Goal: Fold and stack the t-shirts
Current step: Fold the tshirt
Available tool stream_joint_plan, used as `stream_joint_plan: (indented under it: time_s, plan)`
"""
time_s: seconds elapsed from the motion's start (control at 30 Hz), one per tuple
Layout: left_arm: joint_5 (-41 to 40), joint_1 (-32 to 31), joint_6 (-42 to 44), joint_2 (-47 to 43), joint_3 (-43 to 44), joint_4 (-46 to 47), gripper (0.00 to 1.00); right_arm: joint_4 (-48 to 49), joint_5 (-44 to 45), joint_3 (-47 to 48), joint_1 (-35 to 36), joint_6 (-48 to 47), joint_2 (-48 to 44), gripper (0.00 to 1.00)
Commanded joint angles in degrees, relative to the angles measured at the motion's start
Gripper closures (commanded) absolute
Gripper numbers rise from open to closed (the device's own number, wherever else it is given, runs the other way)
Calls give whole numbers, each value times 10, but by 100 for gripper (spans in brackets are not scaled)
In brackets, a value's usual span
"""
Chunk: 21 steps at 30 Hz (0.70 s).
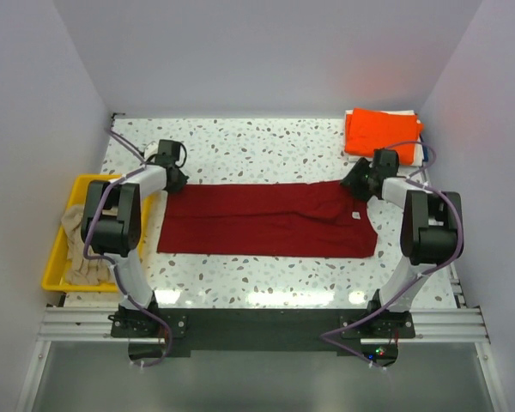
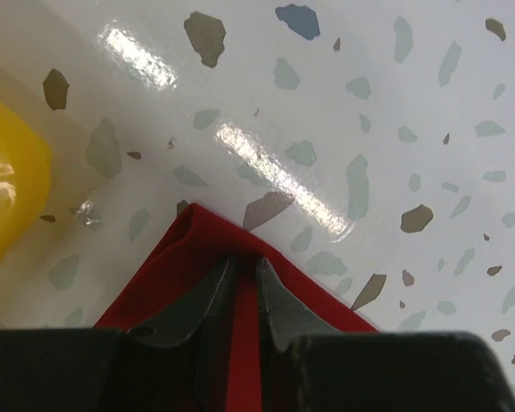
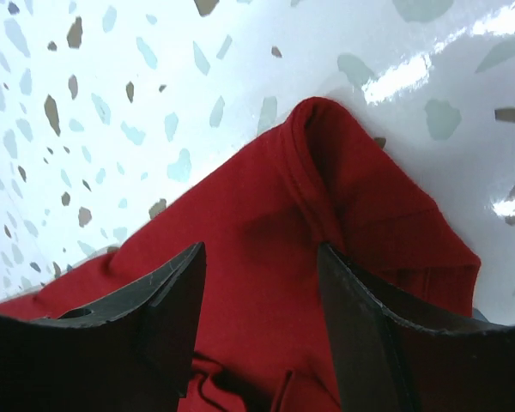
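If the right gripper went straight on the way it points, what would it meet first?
The right gripper would first meet the dark red t-shirt: its open jaws point at the bunched cloth near the shirt's edge, though how close is unclear.

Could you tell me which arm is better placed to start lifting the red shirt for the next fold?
Likely the left. The left gripper is shut on the far-left corner of the dark red t-shirt, while the right gripper is open over the far-right corner and must close first.
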Motion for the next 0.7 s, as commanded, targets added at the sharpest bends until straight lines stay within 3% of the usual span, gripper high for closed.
stream_joint_plan:
  time_s: [0.0,0.23,0.43,0.67]
  plan:
    - [-13,28,-12,33,5,-34,80,7,8,10,-14,23,28,41]
    - [-3,33,-12,32,4,-30,80,19,31,-13,-33,41,12,41]
    - [36,33,6,16,3,-1,80,30,-24,8,-33,26,1,41]
    - [97,33,24,-27,19,25,68,-30,-40,42,-28,-12,-79,36]
